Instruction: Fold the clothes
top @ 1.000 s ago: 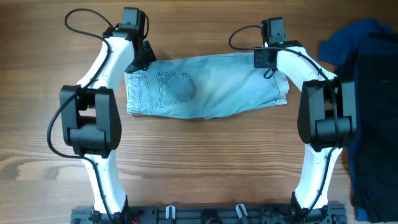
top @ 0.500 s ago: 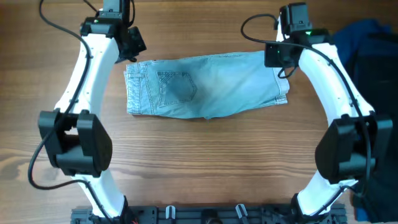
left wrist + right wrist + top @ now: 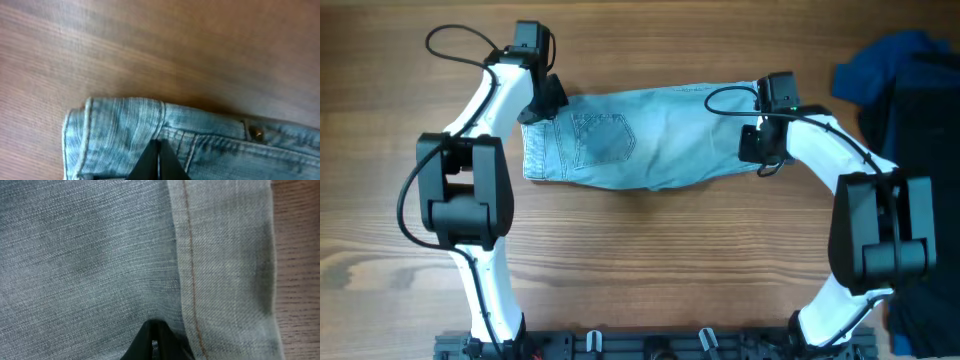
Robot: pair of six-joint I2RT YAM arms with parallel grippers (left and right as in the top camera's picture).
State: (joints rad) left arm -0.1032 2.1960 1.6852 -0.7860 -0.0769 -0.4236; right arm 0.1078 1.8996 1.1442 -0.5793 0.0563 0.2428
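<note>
Shifted since the overhead view half a second earlier: left gripper [image 3: 542, 105], from beyond the far-left corner of the cloth onto that corner; right gripper [image 3: 765, 160], from the far end of the right hem down to its near end; both elbows farther from the base. Light blue denim shorts [image 3: 660, 140] unchanged in place, spread flat across the middle of the wooden table [image 3: 640, 260], long axis left to right, waistband [image 3: 125, 117] at the left end, leg hem [image 3: 220, 255] at the right end, stitched back pocket [image 3: 603, 138] facing up left of centre. Left wrist view: dark fingertips [image 3: 150, 162] closed to a single point, with only a thin line between them, resting on the waistband beside a belt loop, near the rounded corner of the cloth; small metal rivet [image 3: 256, 133] past the band, along the far edge; bare wood beyond the edge. Right wrist view: fingertips [image 3: 145, 340] likewise drawn together to a point on the denim, just beside the line of orange stitching [image 3: 189, 255] bounding the hem, with table showing past the hem edge. Not discernible in either wrist view whether any cloth is pinched between the closed tips. Pile of dark blue garments [image 3: 915, 150] at the right edge of the table, well apart from the shorts.
</note>
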